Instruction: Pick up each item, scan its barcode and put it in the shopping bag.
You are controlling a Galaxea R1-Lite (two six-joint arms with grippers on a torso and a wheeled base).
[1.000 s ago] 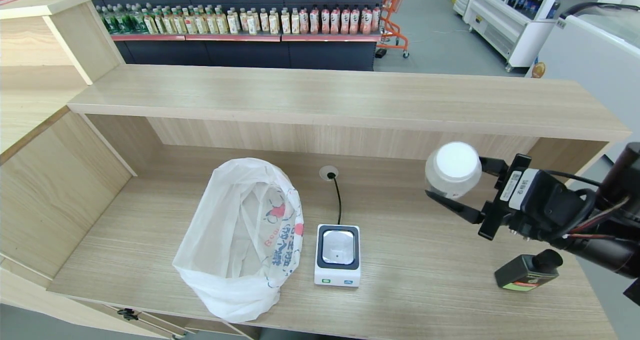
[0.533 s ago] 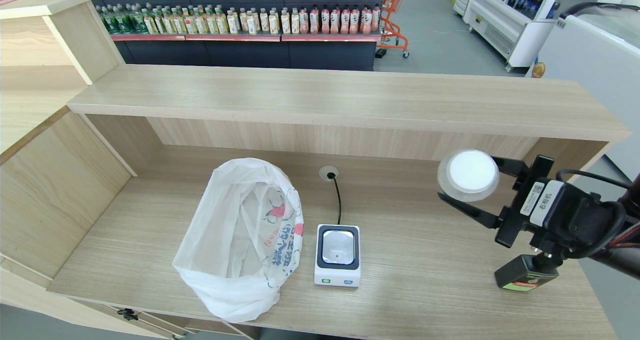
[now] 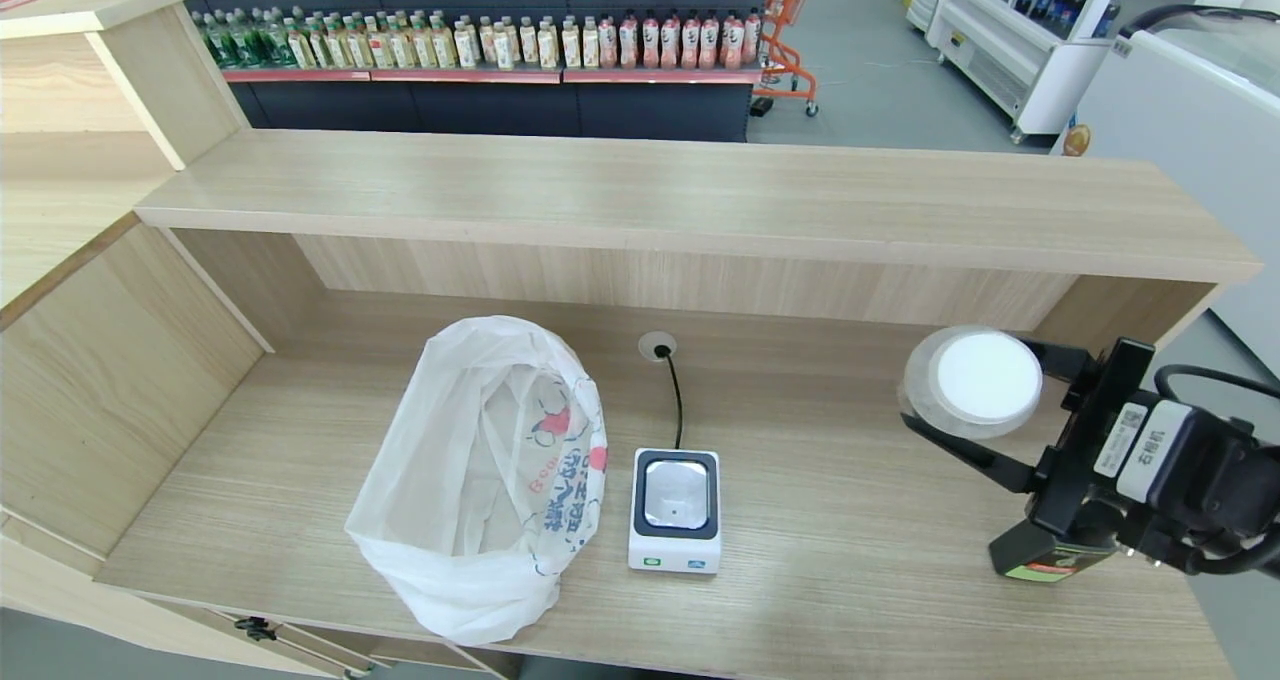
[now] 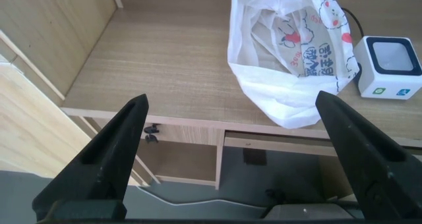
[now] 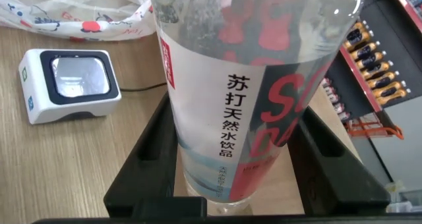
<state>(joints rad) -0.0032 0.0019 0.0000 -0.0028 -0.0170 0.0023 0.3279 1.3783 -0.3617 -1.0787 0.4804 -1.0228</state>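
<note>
My right gripper (image 3: 985,410) is shut on a clear soda-water bottle (image 3: 975,380) with a white cap, held upright above the counter's right side. In the right wrist view the bottle (image 5: 247,85) stands between the black fingers, its red and white label facing the camera. The white barcode scanner (image 3: 676,508) sits mid-counter, left of the bottle, and appears as a small box (image 5: 67,84) in the right wrist view. The white shopping bag (image 3: 490,475) stands open left of the scanner. My left gripper (image 4: 241,151) hangs open off the counter's front edge, with the bag (image 4: 290,53) beyond it.
A dark bottle with a green label (image 3: 1050,550) lies on the counter under my right wrist. The scanner's black cable (image 3: 676,400) runs back to a grommet. A raised wooden ledge (image 3: 690,195) borders the back, and a side panel (image 3: 100,380) closes the left.
My right gripper has carried the bottle to the right and toward the counter's front, lower in the head view. The bag, scanner and dark bottle have stayed put.
</note>
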